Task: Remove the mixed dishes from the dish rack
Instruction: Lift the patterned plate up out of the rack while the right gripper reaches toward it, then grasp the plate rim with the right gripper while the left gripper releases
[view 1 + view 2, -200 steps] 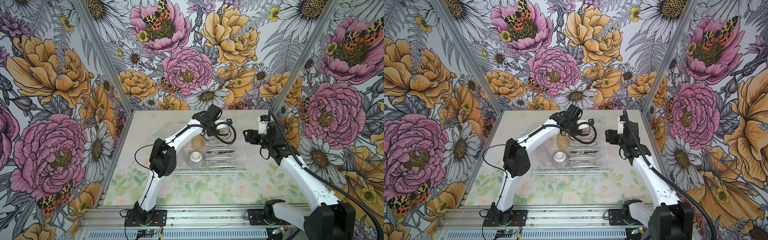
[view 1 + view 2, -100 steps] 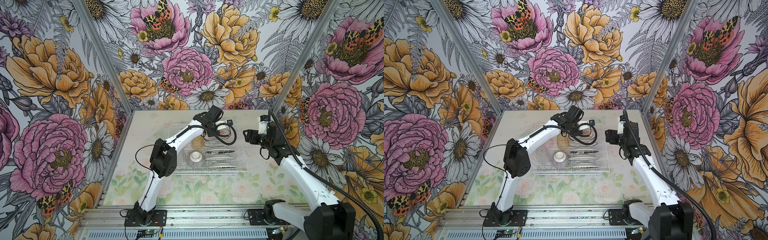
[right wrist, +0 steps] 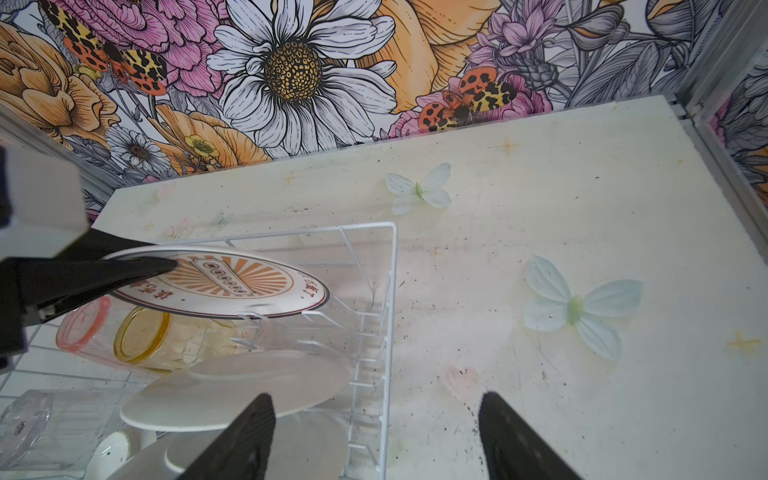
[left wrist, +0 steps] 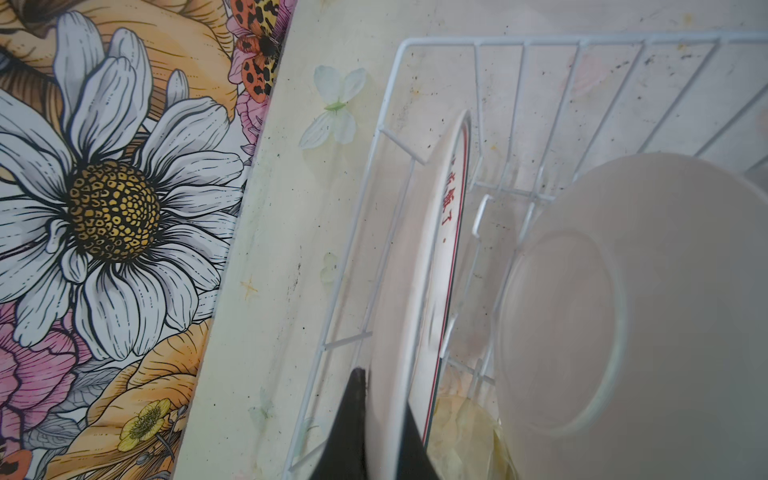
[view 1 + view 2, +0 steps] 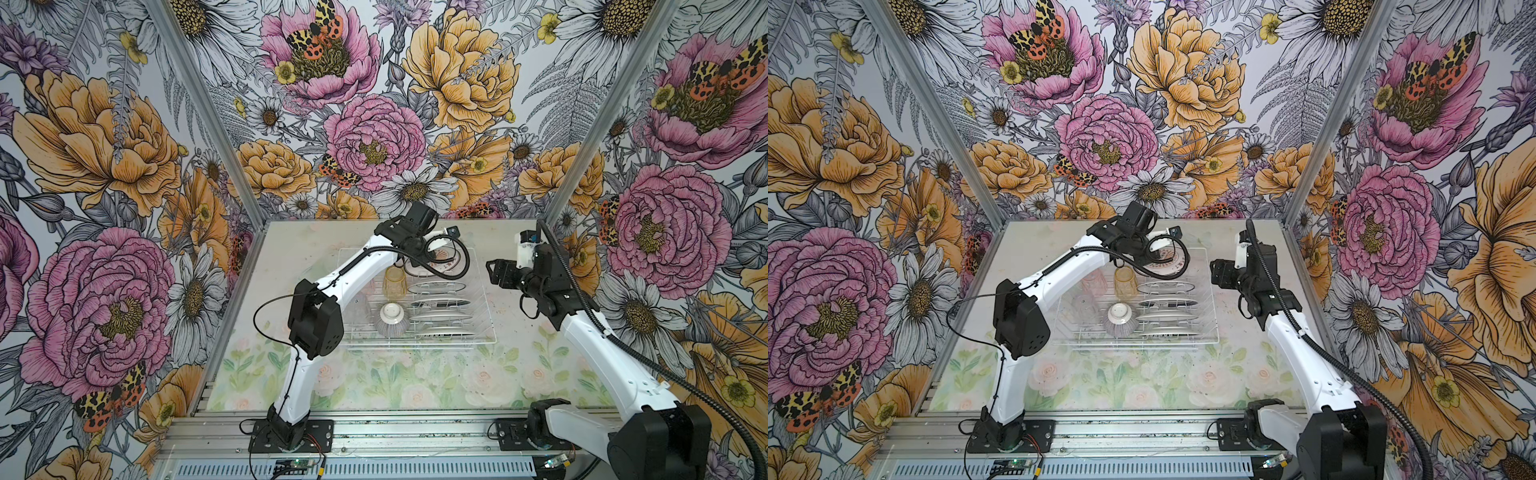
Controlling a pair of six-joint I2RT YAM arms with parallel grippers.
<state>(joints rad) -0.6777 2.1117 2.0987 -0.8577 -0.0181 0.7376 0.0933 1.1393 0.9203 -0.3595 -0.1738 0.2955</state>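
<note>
My left fingers are pinched on the rim of an upright white plate, one on each face. The dish rack wire runs just beside them. Beyond the held plate, a second plate shows me its pale underside.

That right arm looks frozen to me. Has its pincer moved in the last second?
No. In both top views the right pincer hangs at the same spot just outside the rack's right edge as a second ago, open.
</note>
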